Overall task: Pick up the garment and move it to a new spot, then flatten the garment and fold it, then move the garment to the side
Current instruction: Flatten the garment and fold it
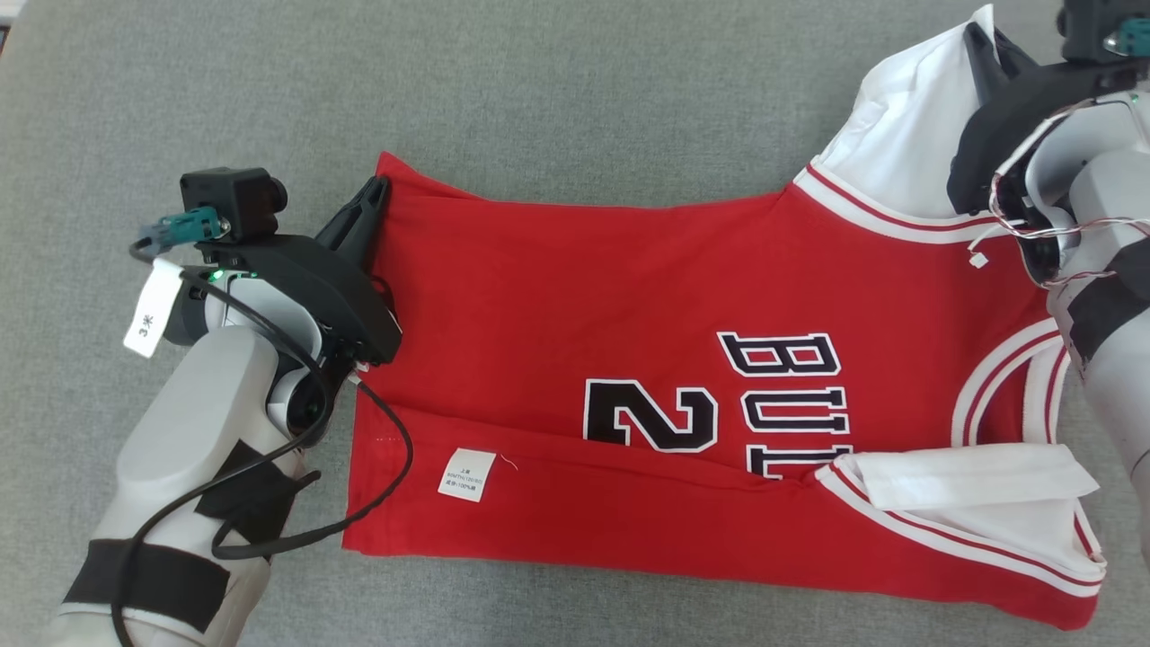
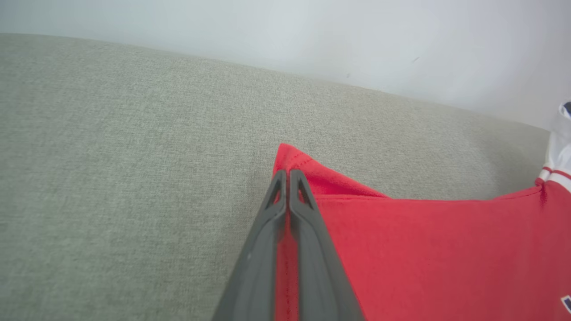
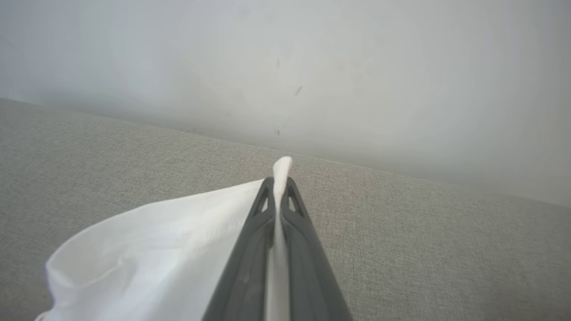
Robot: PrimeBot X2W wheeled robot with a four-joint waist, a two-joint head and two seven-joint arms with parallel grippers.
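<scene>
The garment (image 1: 629, 296) is a red basketball jersey with white sleeves and dark lettering, lying on the grey cushion with its near edge folded over. My left gripper (image 1: 377, 190) is shut on the red hem corner (image 2: 294, 160) at the far left, cloth pinched between its fingers (image 2: 308, 223). At the far right my right gripper (image 1: 975, 40) is shut on the white sleeve (image 1: 916, 117). In the right wrist view the sleeve edge (image 3: 281, 169) pokes out past the fingertips and white cloth (image 3: 156, 249) hangs to the left.
The grey fabric surface (image 1: 539, 81) spreads beyond the garment, bare at the far side and left. A pale wall (image 2: 312, 31) rises behind it. A white care label (image 1: 466, 474) shows on the folded near flap. A black cable (image 1: 395, 467) loops from my left wrist.
</scene>
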